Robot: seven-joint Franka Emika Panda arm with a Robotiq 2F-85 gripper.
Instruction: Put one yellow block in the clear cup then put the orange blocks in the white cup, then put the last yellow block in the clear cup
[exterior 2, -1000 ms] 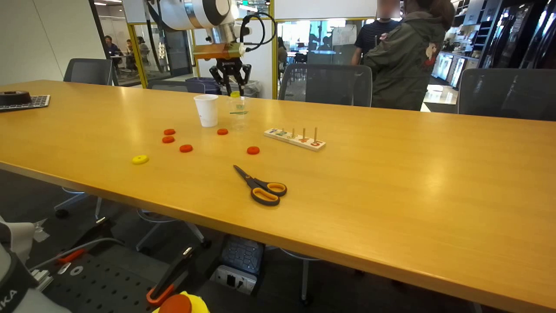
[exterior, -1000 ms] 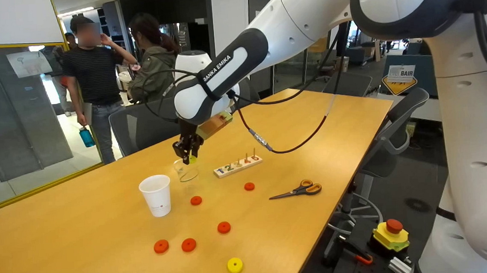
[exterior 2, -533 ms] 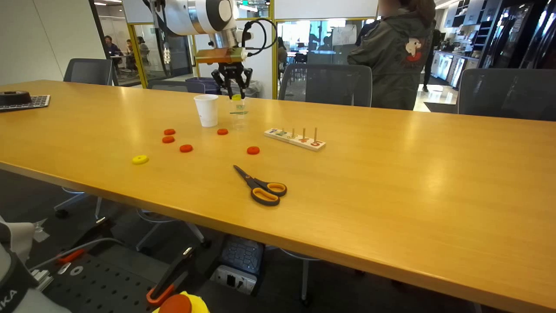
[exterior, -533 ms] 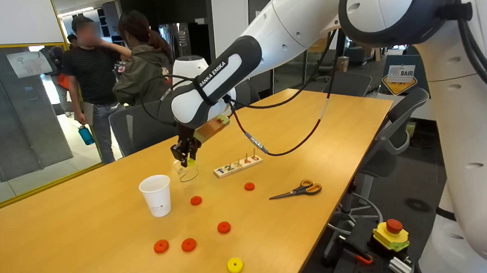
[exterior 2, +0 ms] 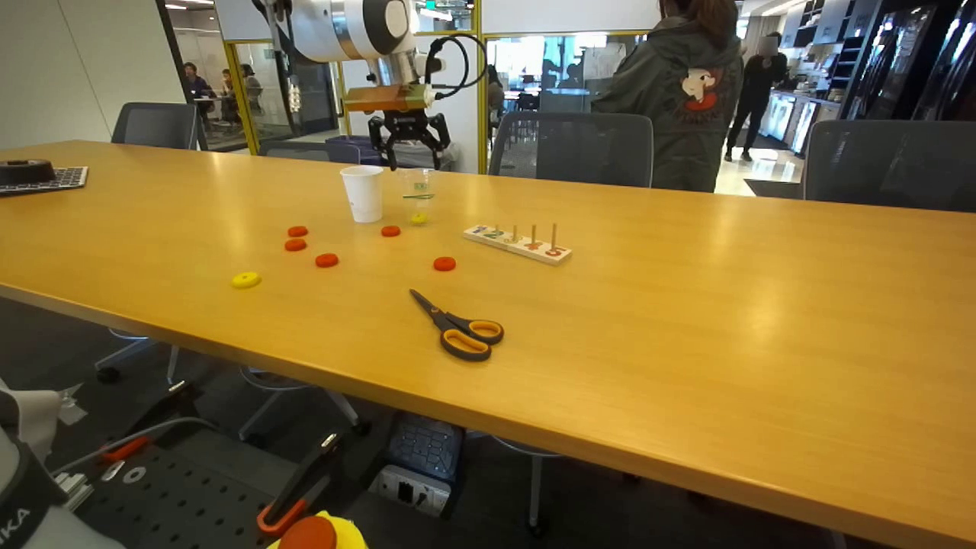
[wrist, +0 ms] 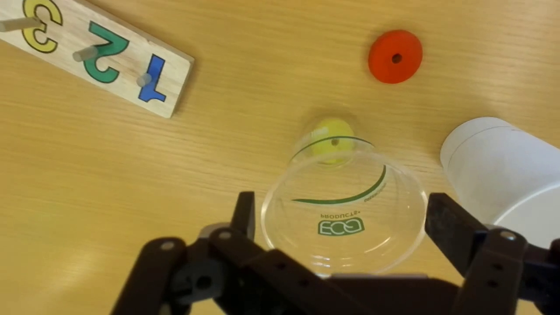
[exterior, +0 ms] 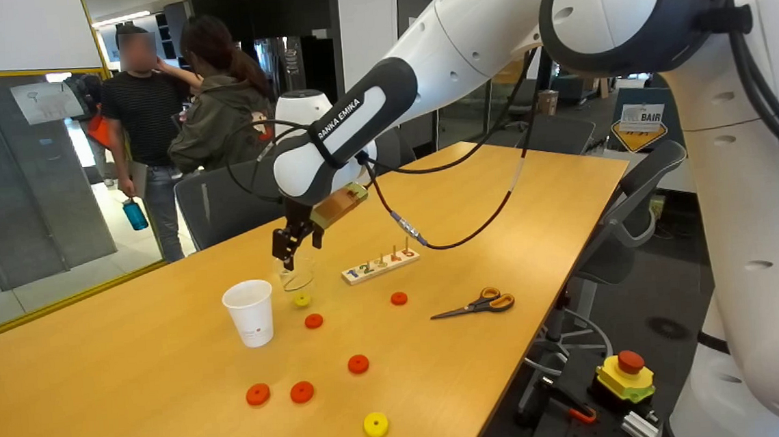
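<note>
Nearest in an exterior view, on the table [exterior: 170, 412], a yellow block [exterior: 376, 425]; then three orange blocks [exterior: 302, 392], the white cup [exterior: 251, 318], two more; beyond, the clear cup [exterior: 300, 279] with another yellow block [exterior: 302, 299] at its bottom; at its mouth, the gripper [exterior 2: 415, 165] with fingers apart.

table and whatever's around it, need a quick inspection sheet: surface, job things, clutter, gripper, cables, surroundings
Surface: wood-grain table; spills or damage, nothing seen.
Job's things: one yellow block in the upright clear cup; another yellow block and five orange blocks on the table; upright white cup, its inside mostly hidden.
Clutter: scissors, numbered peg board, keyboard-like item on the table.
Gripper: open at the clear cup's mouth, holding nothing; rim contact unclear.
Cables: one hangs in a loop from the arm; table contact unclear.
Surroundings: people and chairs beyond the table; red button on yellow box.
</note>
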